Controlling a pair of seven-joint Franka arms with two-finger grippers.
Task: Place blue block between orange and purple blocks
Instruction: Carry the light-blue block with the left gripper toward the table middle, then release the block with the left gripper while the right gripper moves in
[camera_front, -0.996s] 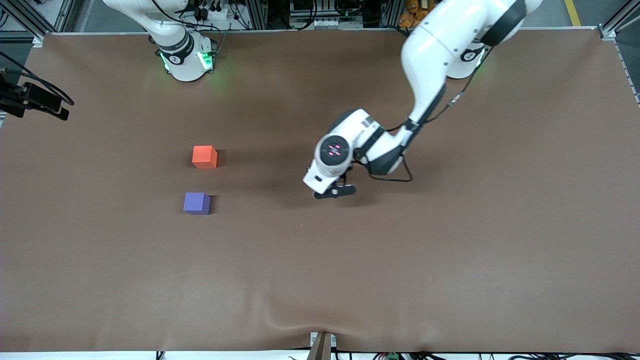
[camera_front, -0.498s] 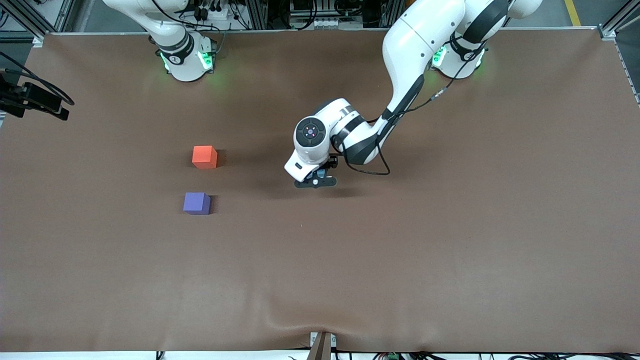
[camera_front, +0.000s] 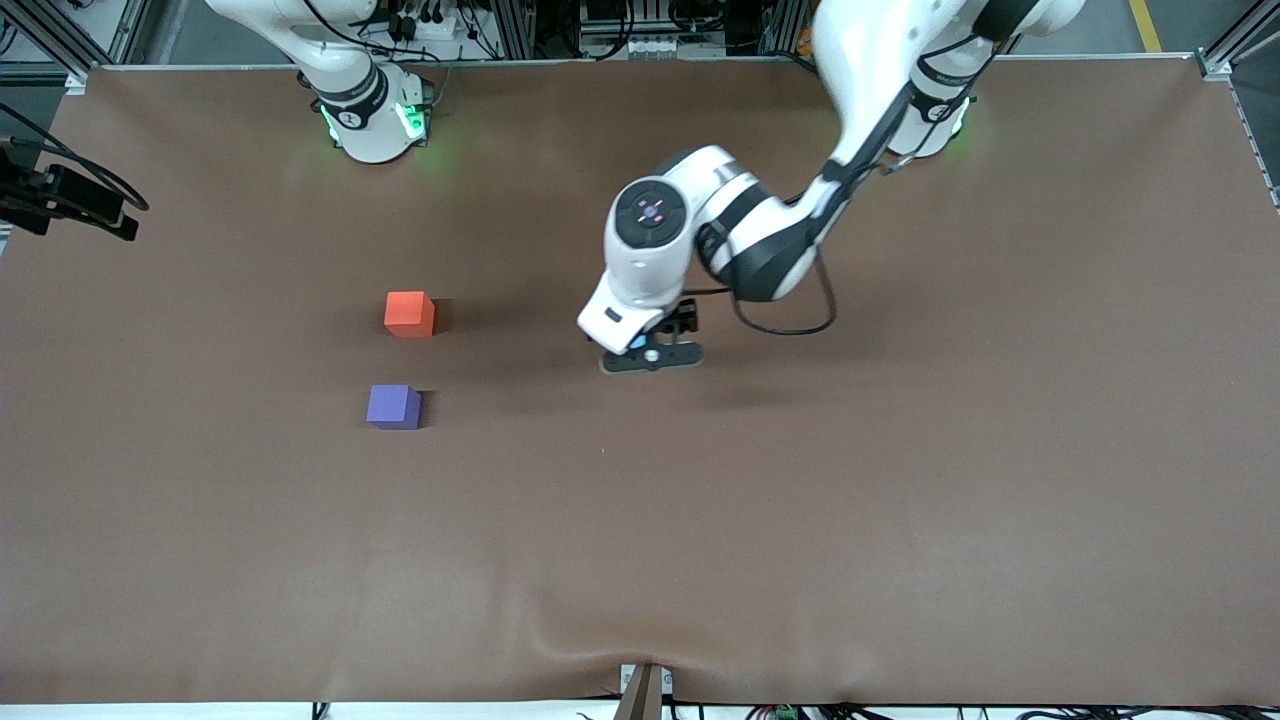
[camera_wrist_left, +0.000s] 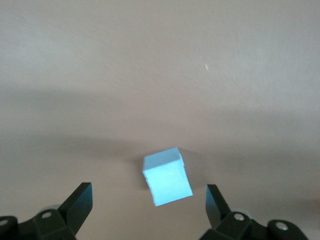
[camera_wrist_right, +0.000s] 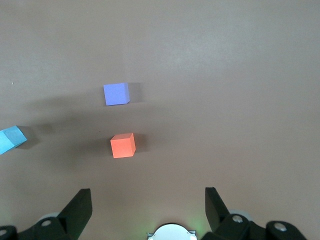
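Observation:
The blue block lies on the brown table under my left gripper, which is open and hovers above it with a finger on each side, not touching. In the front view only a sliver of the blue block shows under the left gripper. The orange block and the purple block sit apart toward the right arm's end, the purple one nearer the front camera. My right gripper is open and empty, high over its own base. Its view shows the orange block, purple block and blue block.
The right arm's base and the left arm's base stand at the table's back edge. The brown table cover has a ripple near its front edge. My black right gripper overhangs the right arm's end.
My left hand moved toward the right arm's end, then rose and shifted slightly back. The orange and purple blocks have not moved.

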